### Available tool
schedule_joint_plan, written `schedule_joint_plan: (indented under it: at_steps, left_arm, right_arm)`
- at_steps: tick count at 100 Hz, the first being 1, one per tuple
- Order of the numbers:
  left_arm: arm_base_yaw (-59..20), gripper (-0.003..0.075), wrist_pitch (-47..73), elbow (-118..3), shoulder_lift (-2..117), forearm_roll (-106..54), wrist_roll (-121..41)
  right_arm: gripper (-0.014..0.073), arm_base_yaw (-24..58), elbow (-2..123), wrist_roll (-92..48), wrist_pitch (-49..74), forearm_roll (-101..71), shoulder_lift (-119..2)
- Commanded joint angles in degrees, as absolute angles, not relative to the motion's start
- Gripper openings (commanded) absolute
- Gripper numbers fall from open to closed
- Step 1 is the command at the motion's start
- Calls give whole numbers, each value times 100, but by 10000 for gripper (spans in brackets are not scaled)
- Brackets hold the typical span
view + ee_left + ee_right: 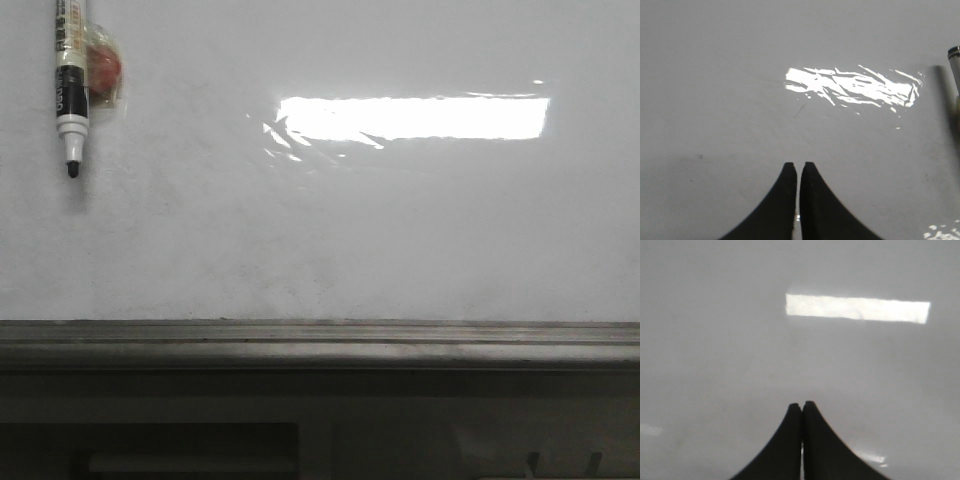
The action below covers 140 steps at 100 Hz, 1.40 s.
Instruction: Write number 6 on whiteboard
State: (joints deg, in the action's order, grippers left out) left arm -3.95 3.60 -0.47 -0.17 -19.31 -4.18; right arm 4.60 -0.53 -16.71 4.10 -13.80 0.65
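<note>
The whiteboard [400,220] fills the front view, glossy white with faint grey smudges and a grey metal ledge [320,340] along its lower edge. No drawn number 6 shows on it. A white-and-black marker pen [70,90] with a black tip hangs tip down at the upper left, by a clear holder with a red spot [103,68]. My left gripper [798,165] is shut and empty, facing the whiteboard [740,100]. The marker's end [954,65] shows at that view's right edge. My right gripper [801,404] is shut and empty, facing the whiteboard [740,350].
A bright reflection of a ceiling light [415,117] lies across the board's middle. Below the ledge is a dark frame with openings [190,445].
</note>
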Motion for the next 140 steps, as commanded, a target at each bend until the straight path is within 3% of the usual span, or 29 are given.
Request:
schedule_joint_plan:
  at_steps: [1,24,43,59,88,92,97,106,113,122,140]
  left_arm:
    - [-401,-20,-103,231,-205,-2726,-377]
    - [-401,-20,-73,156,-205,-4581,-377]
    - [-401,-20,743,-563,70,-4005,-400]
    - [-401,-20,1949,-1619,1064,-3053,-424]
    - [-401,-15,2987,-2757,2662,-3081,-1329]
    - [-401,5,3065,-2805,2773,-3244,-1630]
    - [-431,48,3077,-2819,2927,-3572,-1971]
    - [-532,219,3025,-2819,3122,-4379,-2428]
    - [-611,363,3001,-2819,3293,-4995,-2949]
    - [-698,475,2987,-2819,3555,-5837,-3700]
    - [-1022,484,2930,-2819,4151,-7242,-4918]
  right_arm:
    - [-65,417,-190,-1661,-160,-2205,153]
    - [-64,417,-103,-1661,-43,-4051,153]
    - [-43,417,457,-1661,857,-3773,-157]
    - [-43,417,1285,-1661,1727,-3416,-1211]
    - [-13,428,2337,-1672,2223,-3390,-2751]
    - [30,439,2381,-1672,2251,-3390,-2841]
    - [145,439,2426,-1672,2263,-3401,-2914]
    - [384,439,2480,-1672,2264,-3402,-2971]
    - [496,439,2477,-1672,2264,-3427,-2982]
    - [509,439,2477,-1672,2264,-3433,-2982]
    - [509,439,2477,-1672,2264,-3447,-2982]
